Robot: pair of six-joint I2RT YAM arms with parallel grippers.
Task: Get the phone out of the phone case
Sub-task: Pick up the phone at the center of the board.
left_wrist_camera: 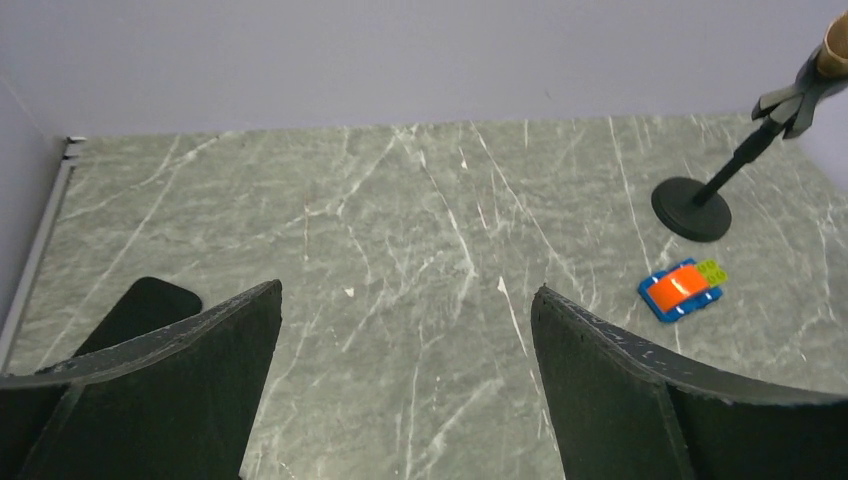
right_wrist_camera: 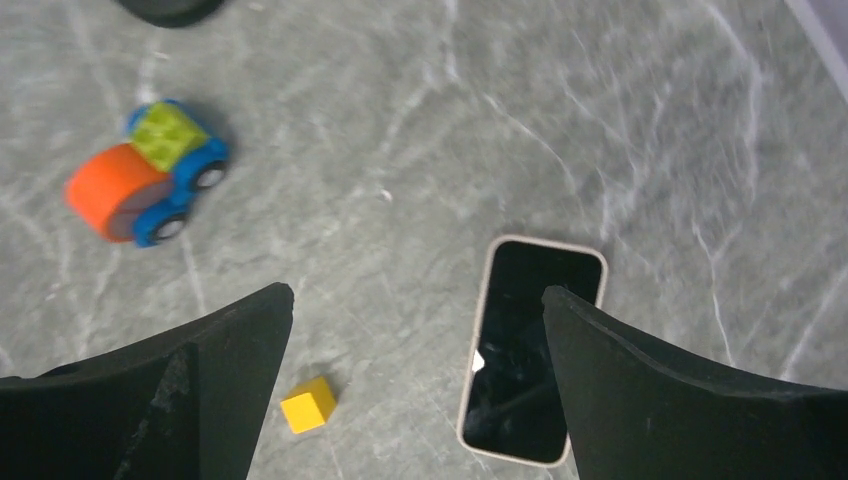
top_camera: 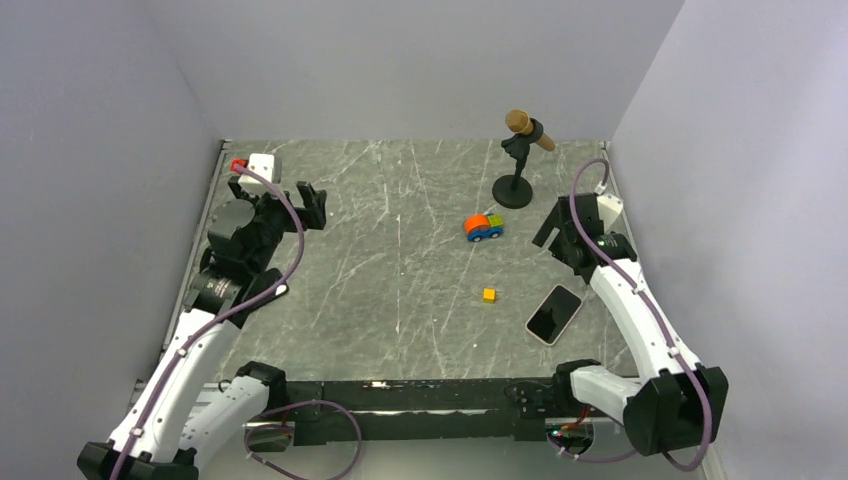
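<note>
Nearby the phone point(right_wrist_camera: 528, 350) sit cube point(right_wrist_camera: 308, 404) and toy car point(right_wrist_camera: 148, 185); left hand point(left_wrist_camera: 407, 292) and right hand point(right_wrist_camera: 417, 293) gape apart.

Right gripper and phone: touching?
Apart. The top view shows the open right gripper farther up the table than the phone, with a strip of bare tabletop between them.

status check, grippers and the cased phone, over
Left gripper and right gripper both open, empty. Black phone in pale case lying flat, screen up, untouched. Small yellow cube nearby, clear of it.
</note>
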